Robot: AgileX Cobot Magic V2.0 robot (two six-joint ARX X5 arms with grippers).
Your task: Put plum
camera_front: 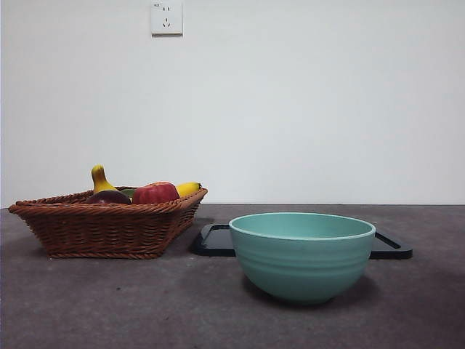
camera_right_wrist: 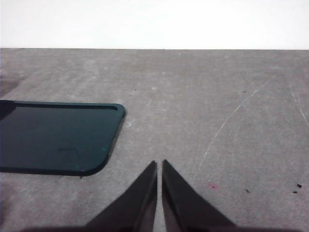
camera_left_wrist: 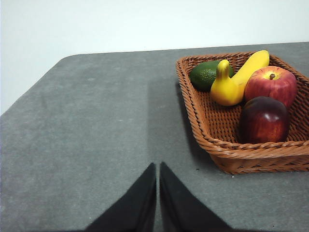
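The plum (camera_left_wrist: 264,119), dark maroon and smooth, lies in a brown wicker basket (camera_left_wrist: 207,130) beside a red apple (camera_left_wrist: 272,83). From the front, the plum (camera_front: 109,196) peeks over the basket (camera_front: 102,229) rim at the left of the table. My left gripper (camera_left_wrist: 158,166) is shut, hovering over bare grey table a short way from the basket. My right gripper (camera_right_wrist: 159,164) is shut too, above the table near a dark tray (camera_right_wrist: 53,135). Neither arm shows in the front view.
The basket also holds a yellow banana (camera_left_wrist: 248,67), a yellow gourd-shaped fruit (camera_left_wrist: 223,87) and a green avocado (camera_left_wrist: 205,75). A teal bowl (camera_front: 302,254) stands at the front centre, with the flat black tray (camera_front: 218,240) behind it.
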